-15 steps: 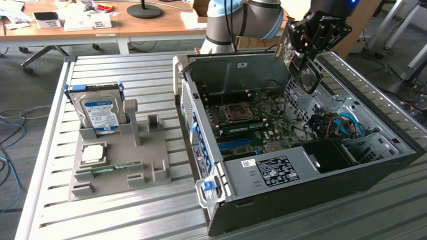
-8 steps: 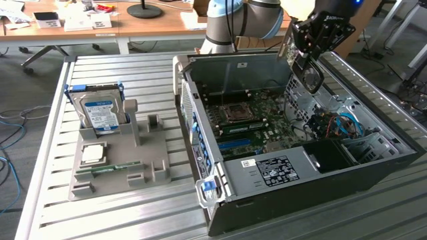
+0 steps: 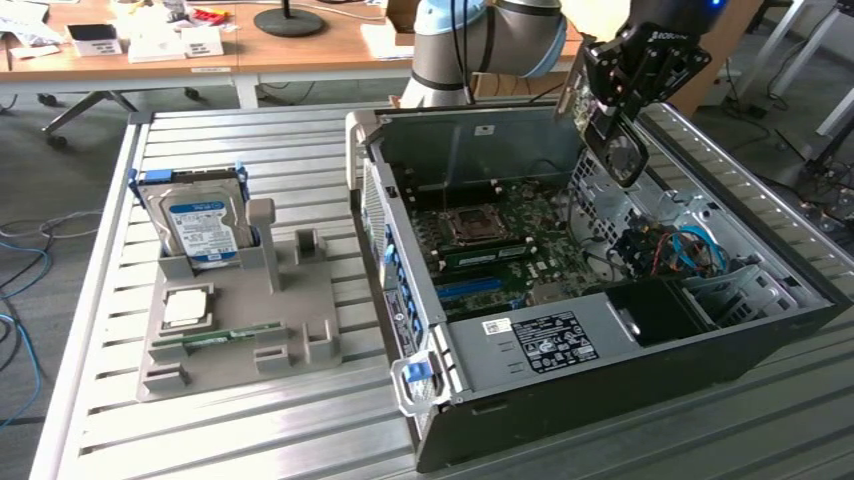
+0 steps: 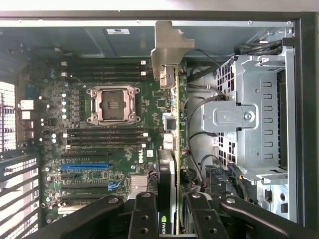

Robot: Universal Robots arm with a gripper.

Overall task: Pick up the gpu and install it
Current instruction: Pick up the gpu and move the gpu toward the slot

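Jaws clamped on the gpu (image 4: 167, 173), card hanging edge-down over the motherboard (image 4: 99, 149), open case (image 3: 747, 330) lying on the bench (image 3: 267, 430)

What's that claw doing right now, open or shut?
Gripper: closed on the gpu, held edge-on above the open computer case.

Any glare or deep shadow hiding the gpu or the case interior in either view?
Exterior view: the gpu reads dark, and inside the case is shaded but visible. Wrist view: motherboard evenly lit; the vent grille is washed out white.
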